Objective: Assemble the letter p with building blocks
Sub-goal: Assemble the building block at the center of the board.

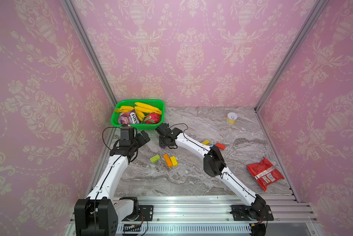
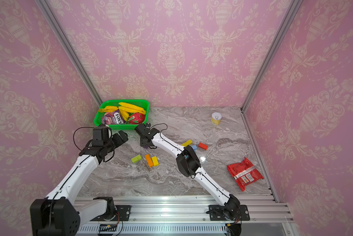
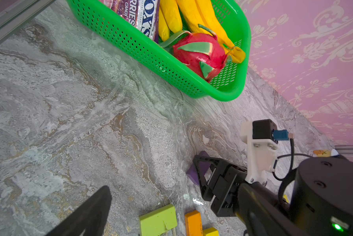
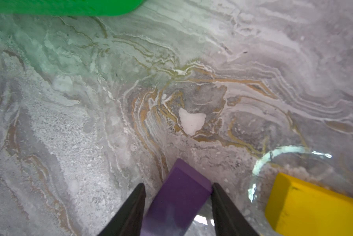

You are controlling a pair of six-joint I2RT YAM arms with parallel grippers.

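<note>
Purple block (image 4: 179, 196), likely light, stiff and smooth, sits between the right jaws, which flank its 2 long sides; whether they are clamped, cannot tell. Left jaws gape wide, empty.

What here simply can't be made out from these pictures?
- Purple block: top views, mostly hidden under the right jaws; right wrist view's edge cuts its near end; grip unclear.
- Light blue block: top views, partly behind right arm.
- Red packet print: top views, too small.

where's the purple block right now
The purple block lies on the table's left half, between the fingers of the right gripper in the right wrist view, just before the green basket.
</note>
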